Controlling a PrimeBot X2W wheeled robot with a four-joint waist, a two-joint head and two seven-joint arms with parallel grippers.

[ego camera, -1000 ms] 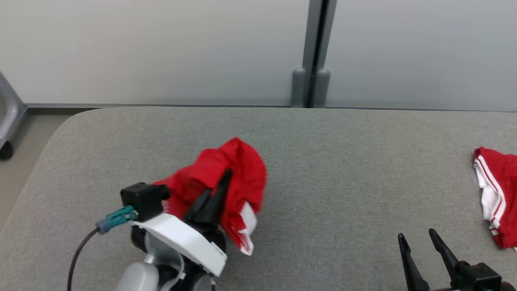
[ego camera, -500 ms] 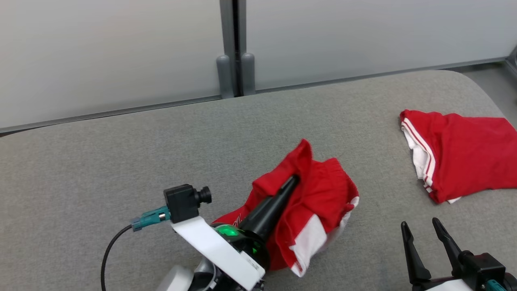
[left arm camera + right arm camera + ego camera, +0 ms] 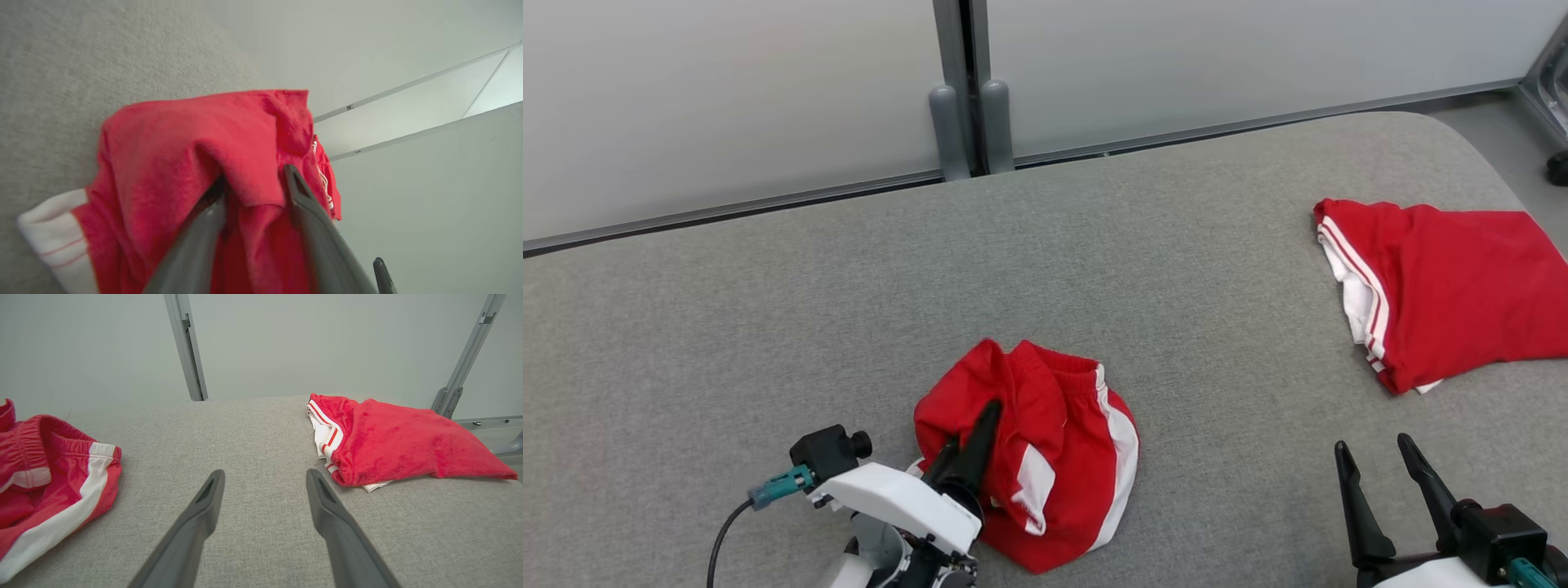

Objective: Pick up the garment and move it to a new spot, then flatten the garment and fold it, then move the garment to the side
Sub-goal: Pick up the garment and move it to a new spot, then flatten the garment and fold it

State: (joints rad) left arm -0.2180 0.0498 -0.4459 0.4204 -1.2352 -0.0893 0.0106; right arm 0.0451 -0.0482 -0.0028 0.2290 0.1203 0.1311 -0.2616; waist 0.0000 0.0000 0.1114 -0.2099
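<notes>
The garment (image 3: 1054,457), red shorts with white side stripes, lies in a crumpled heap on the grey table (image 3: 768,327) at the near middle. My left gripper (image 3: 972,425) sits at the heap's left side, fingers pushed into the cloth. In the left wrist view the jaws of that gripper (image 3: 253,179) stand parted, with a fold of the garment (image 3: 171,155) draped between them. My right gripper (image 3: 1374,445) hovers open at the near right with nothing in it. Its wrist view has the gripper (image 3: 263,473) over bare table, with the garment (image 3: 53,477) off to its left.
A second red and white garment (image 3: 1445,286) lies flattish at the table's far right, seen too in the right wrist view (image 3: 388,441). A pale partition with a grey post (image 3: 964,90) runs behind the table. The table's rounded right corner (image 3: 1462,122) is at the far side.
The head camera has swung right. The garment has come down from the lifted left gripper to a heap on the table, and the left jaws have parted. The right gripper stays open.
</notes>
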